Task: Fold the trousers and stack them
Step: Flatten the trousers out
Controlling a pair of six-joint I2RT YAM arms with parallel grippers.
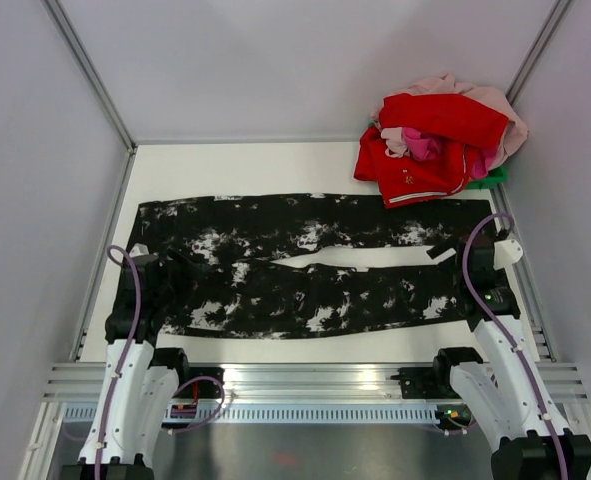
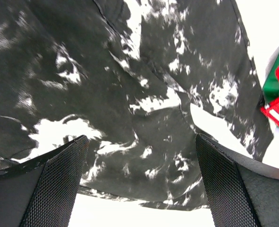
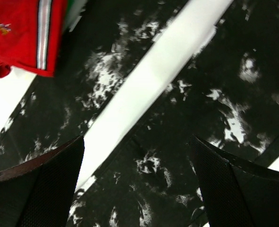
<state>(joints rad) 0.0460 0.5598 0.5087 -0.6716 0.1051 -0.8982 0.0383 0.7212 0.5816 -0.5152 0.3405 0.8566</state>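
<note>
Jaws of left gripper (image 2: 140, 139) spread wide, empty, over waist end of long black white-blotched fabric trousers (image 1: 275, 290) lying flat on white table (image 1: 225, 165), right gripper (image 3: 137, 139) equally wide, empty, over their leg ends, red white-trimmed garment (image 1: 425, 160) overlapping the trousers' far leg, fingertip contact with the trousers unclear.

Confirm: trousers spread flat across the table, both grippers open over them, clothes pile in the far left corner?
No: the clothes pile is in the far right corner, per the top external view. The trousers do lie spread flat, left gripper and right gripper open over them.
</note>
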